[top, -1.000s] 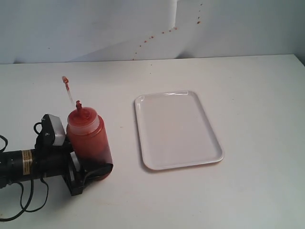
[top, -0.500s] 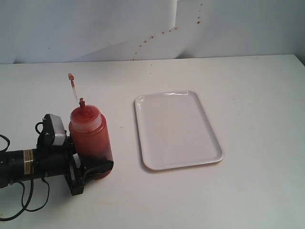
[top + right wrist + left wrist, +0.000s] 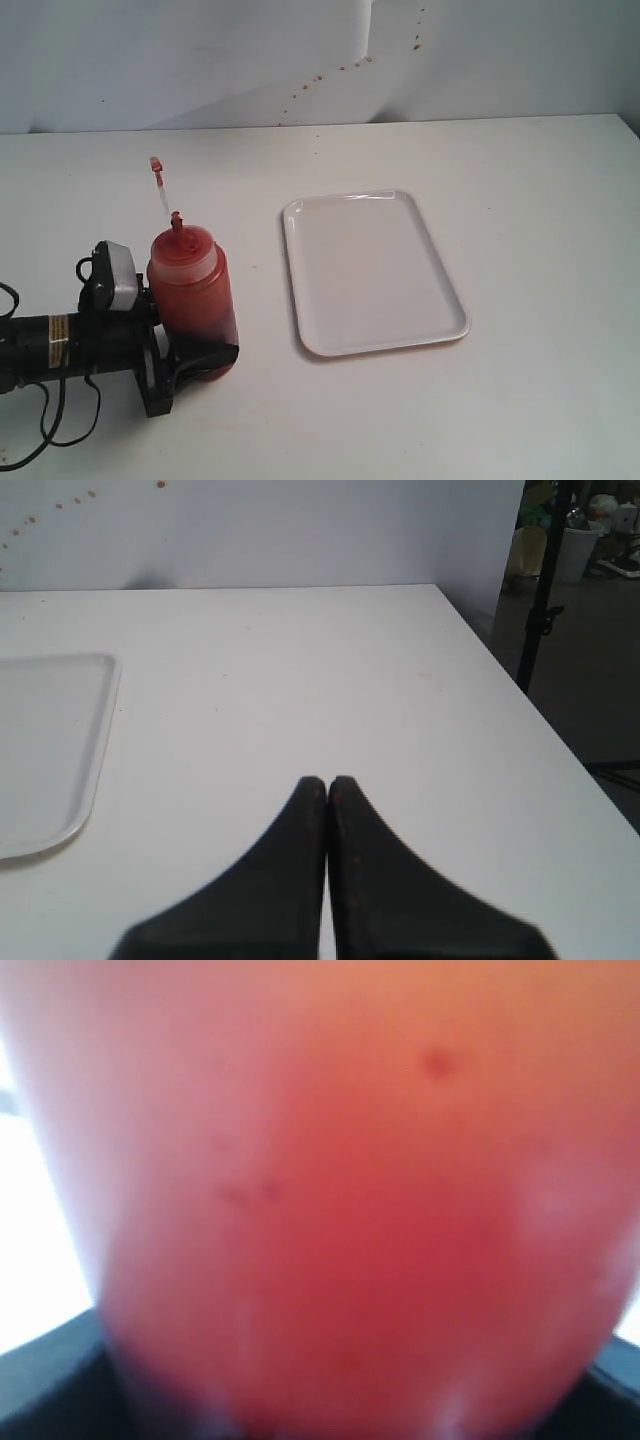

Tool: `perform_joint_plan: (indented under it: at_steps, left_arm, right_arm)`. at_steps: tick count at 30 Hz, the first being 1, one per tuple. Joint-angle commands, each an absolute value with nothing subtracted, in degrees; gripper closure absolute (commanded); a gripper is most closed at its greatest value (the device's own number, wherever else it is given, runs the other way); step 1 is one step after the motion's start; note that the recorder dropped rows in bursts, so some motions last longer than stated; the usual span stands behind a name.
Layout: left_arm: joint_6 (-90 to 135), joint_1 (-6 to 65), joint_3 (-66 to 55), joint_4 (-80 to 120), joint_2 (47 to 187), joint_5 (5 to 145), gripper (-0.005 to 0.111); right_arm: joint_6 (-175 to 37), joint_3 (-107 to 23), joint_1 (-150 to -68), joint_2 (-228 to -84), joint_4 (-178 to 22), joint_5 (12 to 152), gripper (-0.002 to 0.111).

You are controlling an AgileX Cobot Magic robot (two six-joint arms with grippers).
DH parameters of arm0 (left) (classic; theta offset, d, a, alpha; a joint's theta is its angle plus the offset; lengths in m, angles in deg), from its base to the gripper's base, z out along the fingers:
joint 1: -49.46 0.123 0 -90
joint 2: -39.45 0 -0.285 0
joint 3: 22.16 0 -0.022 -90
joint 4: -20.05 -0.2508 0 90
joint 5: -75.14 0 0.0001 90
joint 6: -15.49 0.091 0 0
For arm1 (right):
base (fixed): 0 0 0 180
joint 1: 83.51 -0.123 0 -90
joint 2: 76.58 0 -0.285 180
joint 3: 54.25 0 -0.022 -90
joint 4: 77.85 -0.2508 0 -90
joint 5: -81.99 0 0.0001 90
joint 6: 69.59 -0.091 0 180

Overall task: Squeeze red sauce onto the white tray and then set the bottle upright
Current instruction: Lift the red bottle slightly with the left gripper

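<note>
The bottle (image 3: 192, 300) stands near the table's left side, almost upright, with its red nozzle (image 3: 177, 220) pointing up. Its small cap (image 3: 156, 164) sticks up on the thin tether. Red sauce shows dark through the bottle wall. My left gripper (image 3: 185, 355) is shut on the bottle's lower body, reaching in from the left. Up close, the blurred red bottle (image 3: 330, 1210) fills the left wrist view. The white tray (image 3: 370, 270) lies to the bottle's right, and I see no drops on it. My right gripper (image 3: 327, 782) is shut and holds nothing, with the tray's corner (image 3: 40, 740) off to one side.
Reddish-brown specks (image 3: 340, 68) dot the back wall. The left arm's black cables (image 3: 50, 430) trail at the front left. In the right wrist view the table edge (image 3: 540, 730) drops off, with a black stand (image 3: 545, 580) beyond it.
The bottle has tipped from a leftward lean to nearly upright in the left gripper. Its tethered cap has swung right. The tray and right gripper have not moved.
</note>
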State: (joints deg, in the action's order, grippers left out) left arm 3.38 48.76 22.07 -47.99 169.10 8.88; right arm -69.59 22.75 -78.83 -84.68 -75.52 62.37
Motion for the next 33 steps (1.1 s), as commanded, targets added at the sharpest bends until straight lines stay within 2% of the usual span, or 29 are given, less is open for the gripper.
perform_joint_plan:
  at_steps: [1,8,18,33]
  left_arm:
    - [4.2,48.8,22.1,-47.6,166.0,5.2,0.107]
    - [4.0,48.8,23.3,-45.9,162.2,7.3,0.107]
    - [4.0,48.8,28.8,-31.4,155.1,8.0,0.107]
    - [4.0,48.8,29.4,-29.9,154.0,8.6,0.107]
  right_arm:
    - [-69.6,23.0,-79.0,-84.4,-75.9,62.4,0.108]
    - [-69.6,23.0,-79.0,-84.4,-75.9,62.4,0.108]
    - [-69.6,23.0,-79.0,-84.4,-75.9,62.4,0.108]
    - [-69.6,23.0,-79.0,-84.4,-75.9,62.4,0.108]
